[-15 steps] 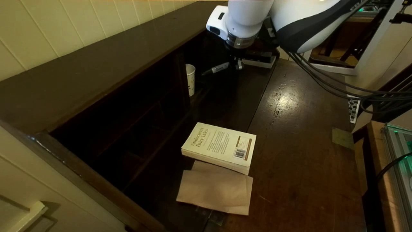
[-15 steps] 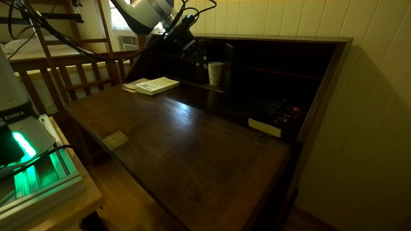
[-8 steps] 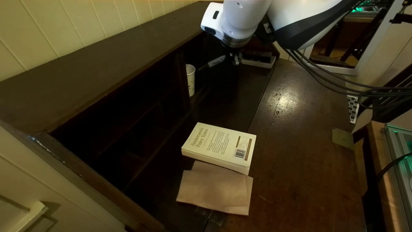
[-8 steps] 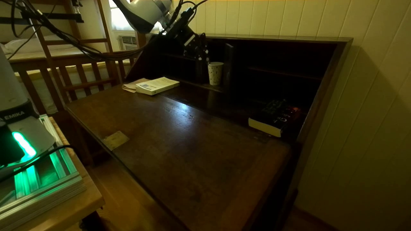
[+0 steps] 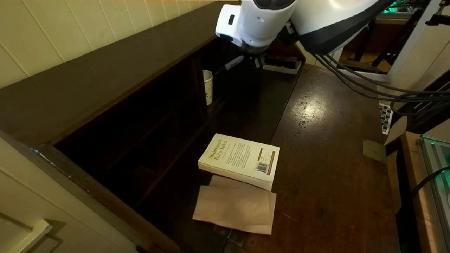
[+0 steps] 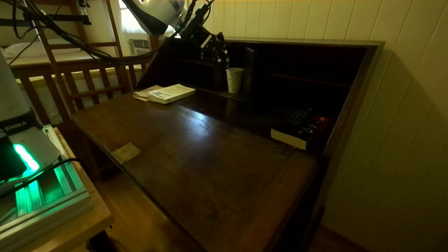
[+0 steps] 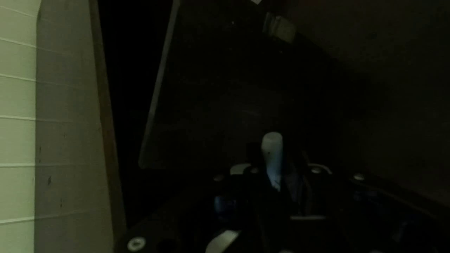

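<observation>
My gripper [image 5: 254, 62] is shut on a grey marker [image 5: 233, 63] with a dark cap end. In an exterior view the marker sticks out to the left and slants down, its dark end close to the rim of a patterned white paper cup [image 5: 208, 88]. Whether the two touch I cannot tell. The cup [image 6: 234, 80] stands upright against a wooden divider, with the gripper [image 6: 222, 60] just above and beside it in an exterior view. The wrist view is very dark; the marker's pale blunt end [image 7: 272, 149] shows between the fingers.
A cream book [image 5: 242, 160] lies on the desk beside folded brown paper [image 5: 235, 209]. At the desk's far end lies a thick dark book [image 6: 299, 129]. The upright divider [image 6: 249, 70] and the hutch top [image 5: 116, 66] border the cup's place. Cables [image 5: 351, 84] hang from the arm.
The gripper has risen a little, carrying the marker with it. The grip, cup and books look unchanged.
</observation>
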